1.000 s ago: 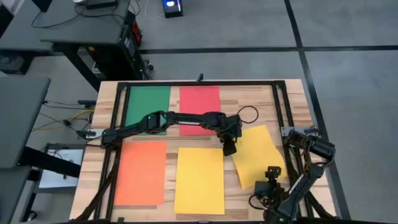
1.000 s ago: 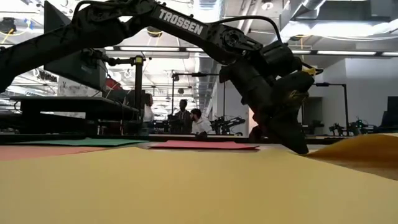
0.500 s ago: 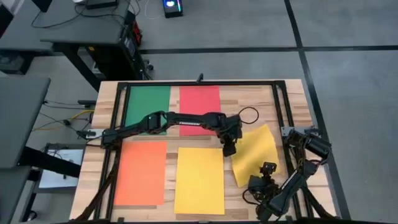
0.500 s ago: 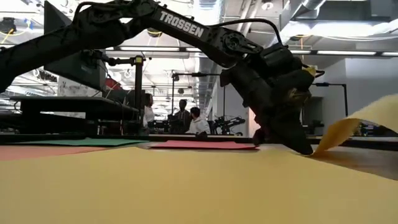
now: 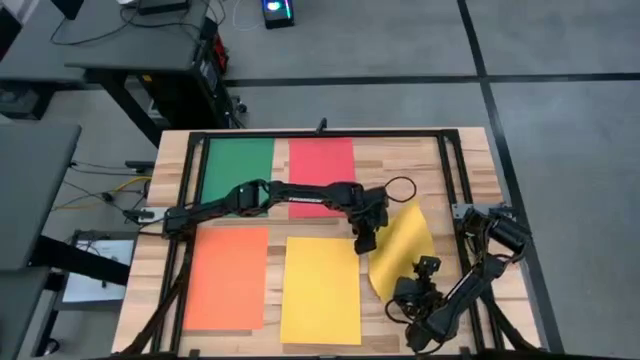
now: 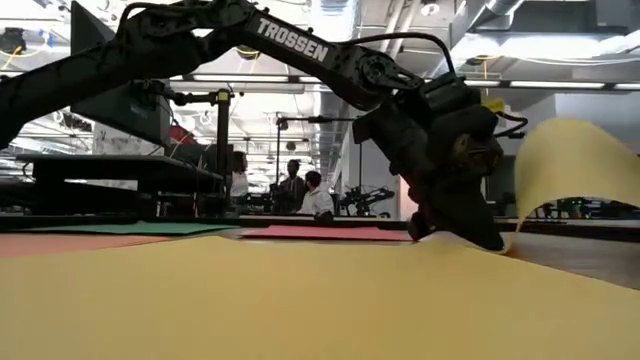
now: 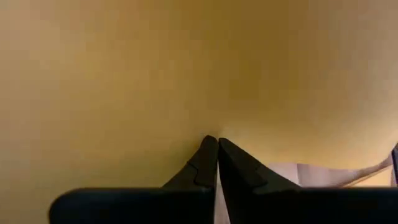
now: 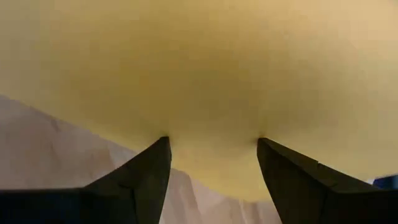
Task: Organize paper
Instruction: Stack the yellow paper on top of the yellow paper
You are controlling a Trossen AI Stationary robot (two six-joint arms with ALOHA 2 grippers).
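Wooden table [image 5: 470,160] had five sheets on it: green sheet [image 5: 238,162] and red sheet [image 5: 321,160] at the far side, orange sheet [image 5: 227,277] and flat yellow sheet [image 5: 321,290] nearer. One more, the curled yellow sheet [image 5: 400,250], was bowed up off the wood on the right. Left gripper [image 5: 364,243] had its fingers squeezed together, tips pressed on that sheet's edge. Right gripper [image 5: 405,292] sat at its near edge, fingers spread wide against it.

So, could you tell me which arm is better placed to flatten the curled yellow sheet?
Probably the right. Its open gripper sits at the curled sheet's raised near edge, while the left gripper, fingers shut, pins the sheet's far corner to the table.
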